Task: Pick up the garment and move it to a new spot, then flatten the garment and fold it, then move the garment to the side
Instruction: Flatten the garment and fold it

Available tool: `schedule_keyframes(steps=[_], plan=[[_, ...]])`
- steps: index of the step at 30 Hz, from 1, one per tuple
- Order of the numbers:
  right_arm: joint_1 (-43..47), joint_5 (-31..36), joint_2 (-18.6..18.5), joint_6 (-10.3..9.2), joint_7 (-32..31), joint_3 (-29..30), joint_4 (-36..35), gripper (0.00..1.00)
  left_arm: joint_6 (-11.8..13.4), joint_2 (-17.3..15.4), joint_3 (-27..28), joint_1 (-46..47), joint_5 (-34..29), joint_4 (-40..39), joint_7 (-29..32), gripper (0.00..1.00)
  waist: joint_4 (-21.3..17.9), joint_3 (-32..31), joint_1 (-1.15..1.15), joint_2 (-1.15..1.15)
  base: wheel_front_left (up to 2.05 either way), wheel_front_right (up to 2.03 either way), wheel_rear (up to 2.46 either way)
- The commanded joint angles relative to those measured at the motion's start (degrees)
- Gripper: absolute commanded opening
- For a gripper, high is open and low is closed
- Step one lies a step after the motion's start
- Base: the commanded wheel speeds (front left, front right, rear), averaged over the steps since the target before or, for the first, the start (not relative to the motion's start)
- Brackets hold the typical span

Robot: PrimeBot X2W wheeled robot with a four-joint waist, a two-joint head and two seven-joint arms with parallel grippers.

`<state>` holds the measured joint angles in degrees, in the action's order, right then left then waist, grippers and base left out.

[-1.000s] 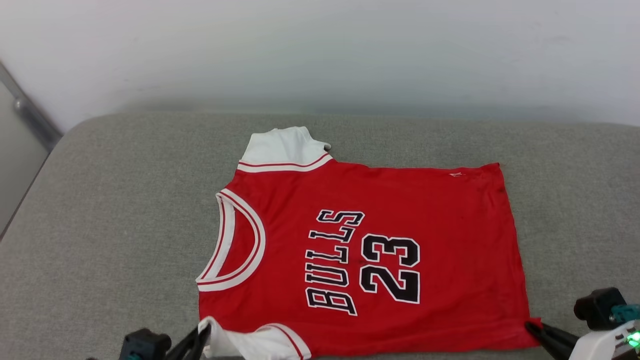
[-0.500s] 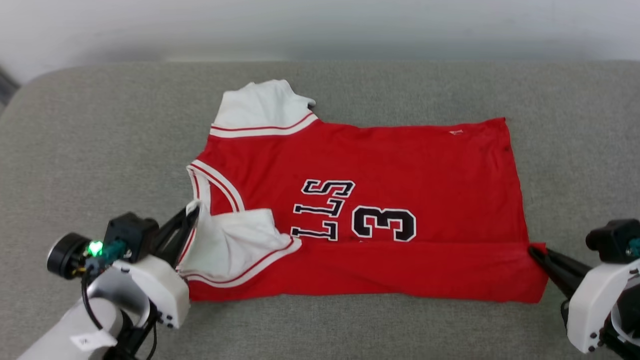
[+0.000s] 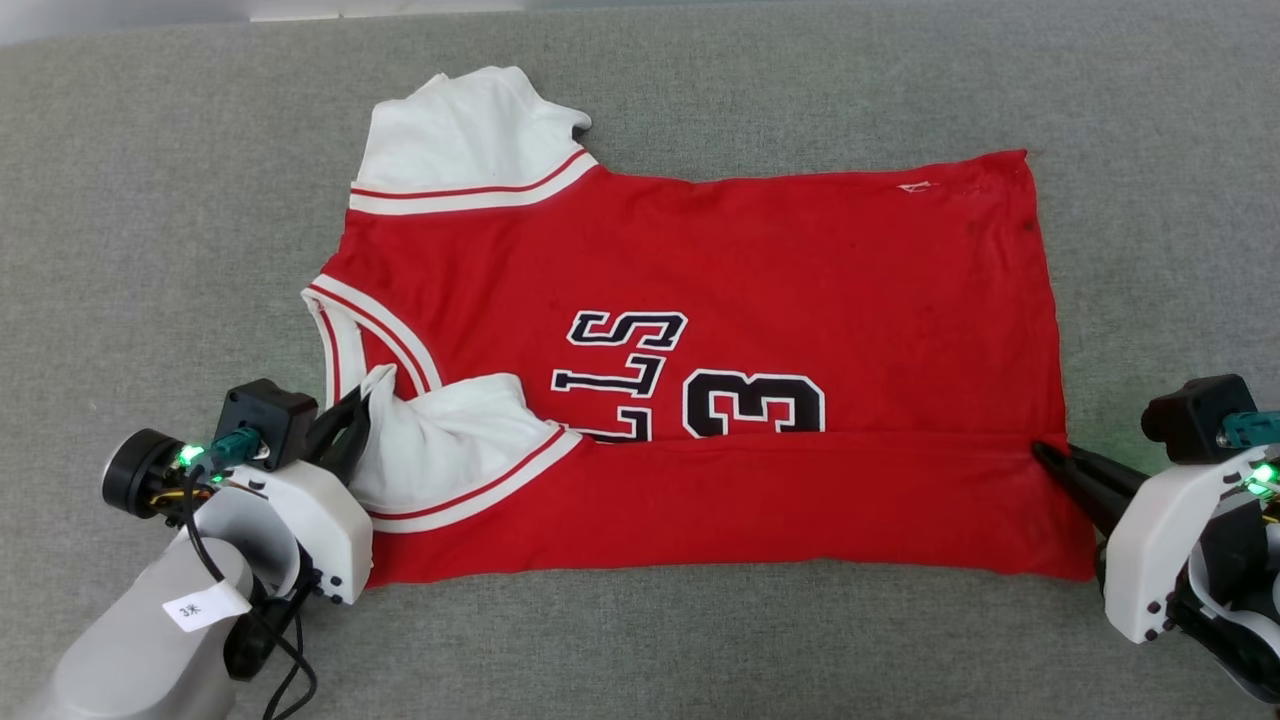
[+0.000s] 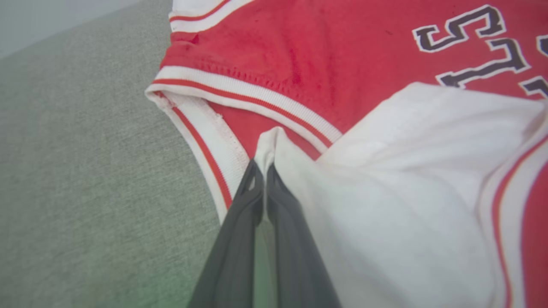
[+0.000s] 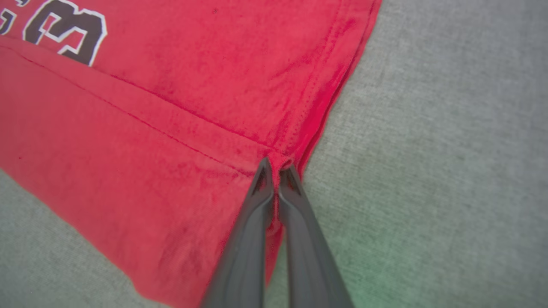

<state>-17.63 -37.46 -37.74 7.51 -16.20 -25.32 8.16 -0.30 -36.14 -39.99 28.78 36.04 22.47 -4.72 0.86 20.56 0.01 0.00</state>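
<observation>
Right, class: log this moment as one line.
step: folding | left gripper: shut on garment sleeve | right gripper: shut on hem corner | near edge folded over front

R gripper [image 5: 277, 167] jaws clamped on hem corner of red jersey [image 5: 171, 107], fabric folded over itself; black digit top left; grey cushion [image 5: 428, 149] under & at right.

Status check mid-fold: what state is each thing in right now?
garment, lying flat on the grey cushion, near edge folded over part of the lettering, far sleeve spread out.
left gripper, shut on the garment, at the tip of its near white sleeve.
right gripper, shut on the garment, at its hem corner.
</observation>
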Motion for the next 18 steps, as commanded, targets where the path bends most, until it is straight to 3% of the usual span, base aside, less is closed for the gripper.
schedule_keyframes(steps=[1, 6, 7, 8, 9, 14, 18], plan=[[-0.29, -0.83, 0.53, -0.04, -0.68, -0.99, 0.87, 0.0, -0.45, 0.47, -0.29, 0.55, 0.12, 1.02, -0.2, 0.0, -0.01, -0.02, -0.01, 0.0, 0.0, 0.0, 0.0], [-1.68, -1.71, 0.16, -0.04, 0.8, -2.31, 2.27, 0.0, -2.88, 2.5, -1.38, 0.85, 1.46, 6.56, -0.01, 0.02, 0.33, -1.81, -0.01, 0.0, 0.0, 0.0, 0.0], [-1.83, -1.77, 0.0, -0.04, 1.14, -2.36, 2.31, 0.29, -3.21, 2.62, -1.36, 0.98, 1.82, 7.05, 0.29, 0.45, 0.44, -2.41, -0.01, 0.0, 0.0, 0.0, 0.0], [-1.91, -1.92, -0.05, -0.04, 1.62, -2.4, 2.24, 0.68, -3.47, 2.32, -1.1, 1.32, 2.12, 7.64, 0.04, 1.0, 0.55, -3.06, -0.01, 0.0, 0.0, 0.0, 0.0], [-2.02, -1.97, -0.08, -0.04, 1.95, -2.25, 2.13, 1.0, -3.66, 2.0, -0.57, 1.77, 2.6, 8.06, -0.4, 1.0, 0.61, -3.66, -0.01, 0.0, 0.0, 0.0, 0.0], [-1.03, -2.38, -0.41, -0.03, 3.08, -1.51, 1.52, 1.0, -3.11, 0.24, 0.15, 3.73, 2.02, 5.79, 0.25, 1.0, 1.43, -6.96, -0.01, 0.0, 0.0, 0.0, 0.0], [0.24, -2.12, -0.7, -0.03, 3.59, -0.63, 0.92, 1.0, -2.63, -2.7, 0.03, 5.11, 1.6, 1.53, 4.24, 1.0, 2.2, -8.7, -0.01, 0.0, 0.0, 0.0, 0.0]])
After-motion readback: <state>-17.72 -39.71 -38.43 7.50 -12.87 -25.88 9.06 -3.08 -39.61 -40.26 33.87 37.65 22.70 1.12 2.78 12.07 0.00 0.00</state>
